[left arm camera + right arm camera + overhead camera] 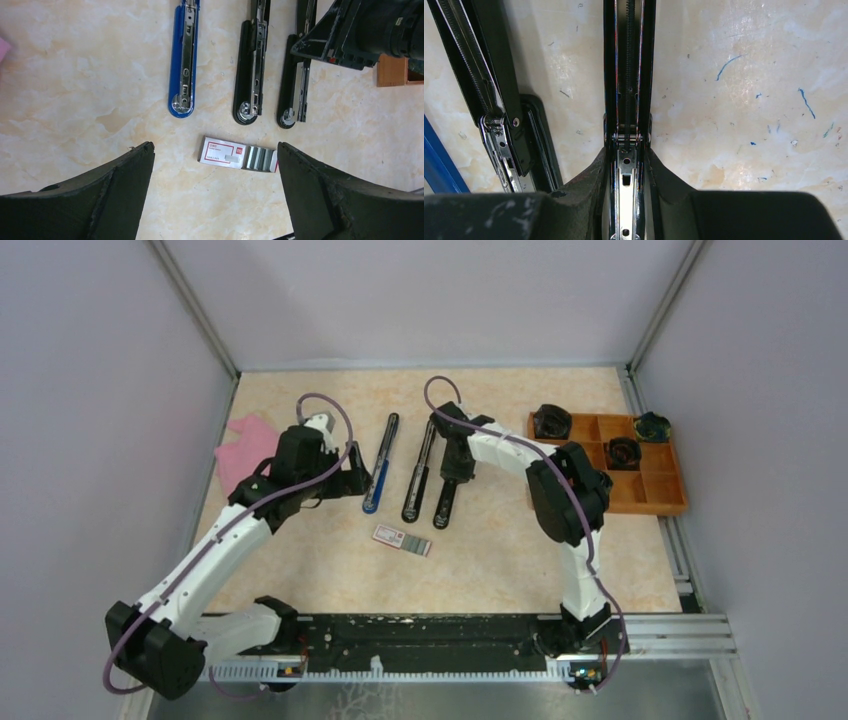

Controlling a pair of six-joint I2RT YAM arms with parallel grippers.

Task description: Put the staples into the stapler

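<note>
Staples (402, 539) are lying flat on the table (500, 560), in a white box with red print. The box is sitting just on the near side of the staplers' near ends and apart from them. In the left wrist view its tray is sliding partly out, exposing grey strips (260, 157) at one end.

Three staplers are lying opened flat, side by side, running away from the arms: blue stapler (380, 465) on the left, middle stapler (418, 480) in black, and right stapler (443, 508), also black.

Right gripper (626, 165) is clamping the right stapler, one finger pressing each side of its metal channel. The right arm is covering that stapler's far half in the top view.

Left gripper (215, 150) is hanging wide open above the table, holding nothing. It is sitting just left of the blue stapler's near end, and its wrist view is framing the staples between its fingers (125, 185).

Pink cloth (245, 448) is lying at the table's left edge. Orange tray (660, 490) is sitting at the right edge, well apart from the staplers, with black items (622, 452) occupying some compartments.
</note>
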